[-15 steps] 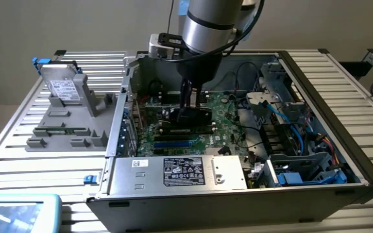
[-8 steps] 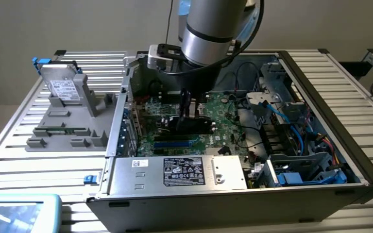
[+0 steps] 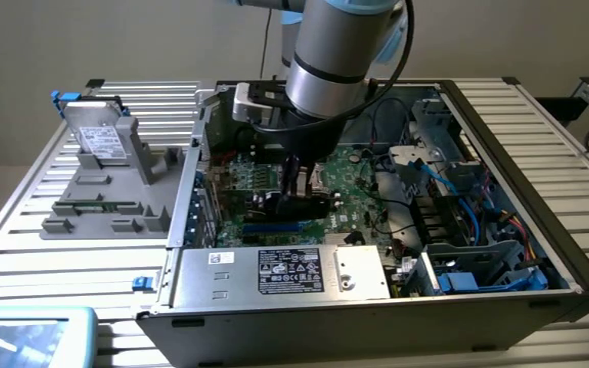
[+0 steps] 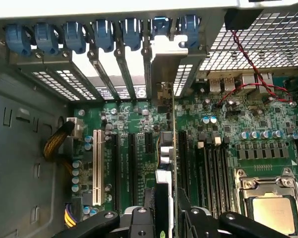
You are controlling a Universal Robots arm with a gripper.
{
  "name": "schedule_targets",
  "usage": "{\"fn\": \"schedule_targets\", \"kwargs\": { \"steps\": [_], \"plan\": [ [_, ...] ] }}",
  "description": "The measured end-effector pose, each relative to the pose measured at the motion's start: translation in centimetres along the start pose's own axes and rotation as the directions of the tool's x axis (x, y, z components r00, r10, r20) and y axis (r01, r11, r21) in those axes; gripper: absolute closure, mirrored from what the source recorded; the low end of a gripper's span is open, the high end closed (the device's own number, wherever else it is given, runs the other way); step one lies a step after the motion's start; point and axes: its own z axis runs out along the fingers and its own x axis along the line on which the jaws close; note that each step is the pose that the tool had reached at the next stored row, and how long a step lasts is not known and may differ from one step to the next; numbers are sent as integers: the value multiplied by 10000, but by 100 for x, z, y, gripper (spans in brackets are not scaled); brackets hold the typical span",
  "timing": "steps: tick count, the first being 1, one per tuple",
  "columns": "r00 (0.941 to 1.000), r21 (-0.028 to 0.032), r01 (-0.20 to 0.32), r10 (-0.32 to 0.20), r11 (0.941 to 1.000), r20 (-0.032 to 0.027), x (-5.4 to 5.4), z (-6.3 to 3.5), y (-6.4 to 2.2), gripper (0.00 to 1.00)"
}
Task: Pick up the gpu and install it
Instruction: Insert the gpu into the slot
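Claw grips the gpu edge-on over the motherboard. It should go down upright and square, bracket against the case rear edge.

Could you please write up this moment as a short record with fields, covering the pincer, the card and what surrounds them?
holder: pincer, shut on the gpu
gpu position: on edge over the motherboard, bracket end toward the blue clips at the case's rear
seated in slot: cannot tell
enclosure: open computer case, arm reaching down into it
outside the case: hard drive propped on a grey stand, at the exterior view's left
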Motion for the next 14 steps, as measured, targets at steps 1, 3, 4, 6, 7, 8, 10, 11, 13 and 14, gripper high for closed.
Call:
{"fn": "schedule_targets", "kwargs": {
  "steps": [1, 3, 4, 6, 7, 8, 10, 11, 13, 14],
  "plan": [
    [10000, -16, -1, 1, 10000, -1, 0, 8, 1, 72],
    [10000, -24, -1, 1, 10000, -6, 1, 19, 7, 72],
    [10000, -25, -1, 1, 10000, -9, 1, 22, 13, 72],
    [10000, -23, -5, 4, 10000, -22, 1, 31, 25, 72],
    [10000, -23, -7, 7, 10000, -34, 1, 36, 28, 72],
    [10000, -22, -9, 9, 10000, -43, 2, 40, 30, 72],
    [10000, -21, -10, 10, 10000, -59, 2, 53, 30, 72],
    [10000, -20, -12, 12, 10000, -64, 2, 62, 30, 72],
    [10000, -20, -16, 16, 10000, -77, 2, 79, 35, 72],
    [10000, -20, -16, 16, 10000, -81, 2, 87, 37, 72]
  ]
}}
